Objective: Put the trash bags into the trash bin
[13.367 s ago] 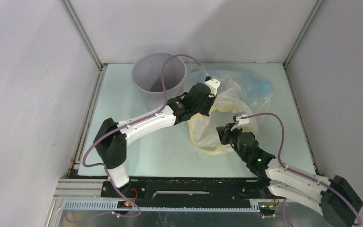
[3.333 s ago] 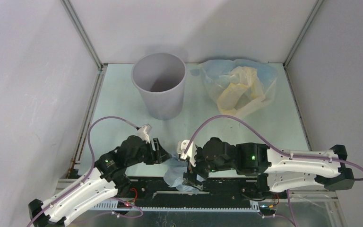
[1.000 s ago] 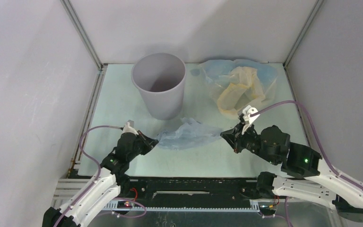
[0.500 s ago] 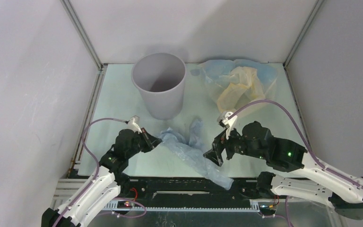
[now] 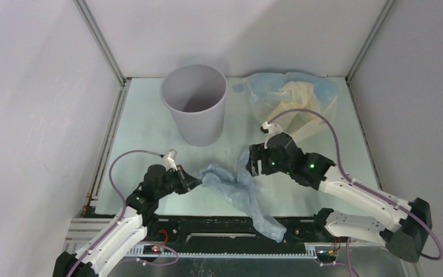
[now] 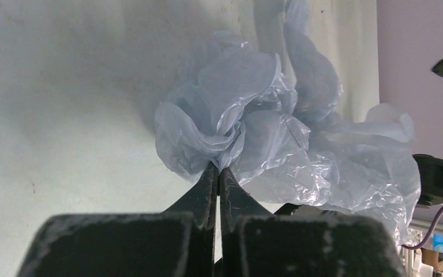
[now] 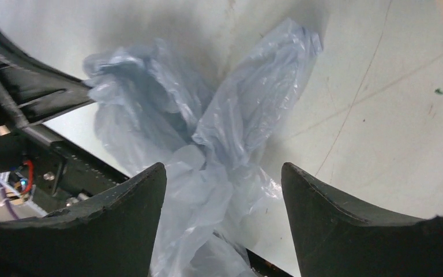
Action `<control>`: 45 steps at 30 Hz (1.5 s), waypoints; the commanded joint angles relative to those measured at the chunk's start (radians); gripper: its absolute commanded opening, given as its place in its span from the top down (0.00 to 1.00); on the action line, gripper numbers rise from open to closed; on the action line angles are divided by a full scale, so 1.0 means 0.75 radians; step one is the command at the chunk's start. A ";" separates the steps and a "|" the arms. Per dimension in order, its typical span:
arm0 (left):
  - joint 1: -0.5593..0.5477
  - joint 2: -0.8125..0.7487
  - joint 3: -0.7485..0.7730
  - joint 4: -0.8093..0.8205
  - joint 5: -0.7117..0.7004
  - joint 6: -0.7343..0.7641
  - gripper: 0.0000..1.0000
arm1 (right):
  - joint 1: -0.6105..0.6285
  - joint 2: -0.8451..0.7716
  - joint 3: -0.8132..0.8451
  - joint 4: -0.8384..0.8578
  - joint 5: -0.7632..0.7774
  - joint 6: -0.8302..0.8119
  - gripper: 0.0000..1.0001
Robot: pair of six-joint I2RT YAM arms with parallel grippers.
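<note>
Table point(image 5: 150, 127): left gripper point(image 6: 218, 171) pinches blue-grey bag point(image 6: 254, 138); right gripper point(image 7: 222, 173) spread over it; bin point(image 5: 195, 115), other bags point(image 5: 291, 101) behind.

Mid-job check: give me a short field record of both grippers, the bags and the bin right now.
left gripper: shut on pale blue-grey crinkly plastic bag
right gripper: open above that bag, not gripping
other bags: pale blue and cream-yellow film heap, far right
bin: light grey round plastic bin, upright, no bag visible inside
</note>
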 commanded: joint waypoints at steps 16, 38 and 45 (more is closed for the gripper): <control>-0.013 0.008 -0.066 0.096 0.052 0.009 1.00 | 0.045 0.448 -0.170 0.381 -0.042 0.245 0.23; -0.015 -0.148 -0.115 0.054 -0.067 -0.068 1.00 | -0.030 -0.201 -0.178 0.038 0.409 0.156 0.93; -0.015 -0.204 -0.103 0.005 -0.100 -0.071 1.00 | -0.031 -0.364 -0.261 -0.037 0.476 0.209 0.99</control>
